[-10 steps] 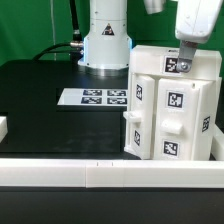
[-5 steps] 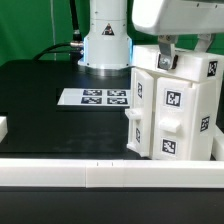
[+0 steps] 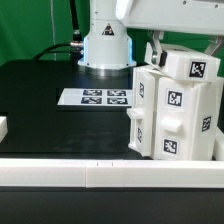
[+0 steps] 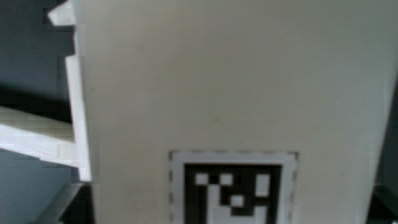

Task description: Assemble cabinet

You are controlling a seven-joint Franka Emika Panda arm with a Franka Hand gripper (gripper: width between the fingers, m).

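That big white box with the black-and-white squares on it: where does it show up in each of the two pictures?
Exterior view: the cabinet stands on the black table at the exterior view's right, under the robot arm.
Wrist view: the cabinet fills most of the picture, seen very close as a plain white wall.
Shared landmark: a square black-and-white tag on the cabinet's white face; which of its tags this is, I cannot tell.

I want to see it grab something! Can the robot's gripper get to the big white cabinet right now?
Probably yes. The arm hangs right over the cabinet, nothing shows between them, and the wrist view is filled by its white wall. The gripper itself is in view at the cabinet's top.
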